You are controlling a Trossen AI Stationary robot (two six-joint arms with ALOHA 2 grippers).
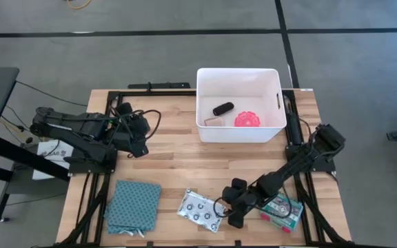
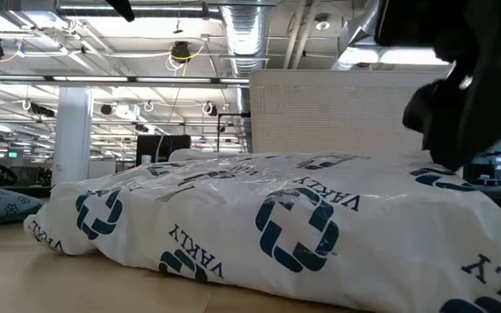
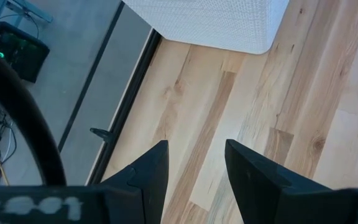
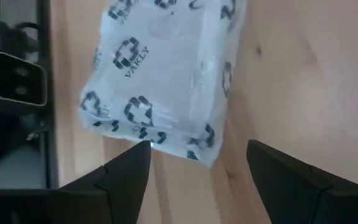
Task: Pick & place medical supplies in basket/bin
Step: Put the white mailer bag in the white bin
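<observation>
The silvery packet (image 1: 200, 210), printed with dark cross marks, lies flat on the table near its near edge and fills the low view (image 2: 277, 217). My right gripper (image 1: 226, 212) is open just to its right, and in the right wrist view (image 4: 197, 168) its fingers stand short of the packet's (image 4: 160, 81) edge without touching it. The green-and-red box (image 1: 282, 210) lies under the right arm. The white bin (image 1: 276, 76) holds the black cylinder (image 1: 222, 109), the pink spiky ball (image 1: 247, 120) and a beige item (image 1: 214, 121). My left gripper (image 1: 140, 134) is open, left of the bin. No white stick shows.
A blue patterned soft pack (image 1: 133, 205) lies at the table's near left. The bin's corner (image 3: 229, 25) shows ahead of the left gripper (image 3: 197, 165). Bare wood (image 1: 185, 155) lies between the bin and the near items. The right gripper's dark bulk (image 2: 477, 78) hangs over the packet.
</observation>
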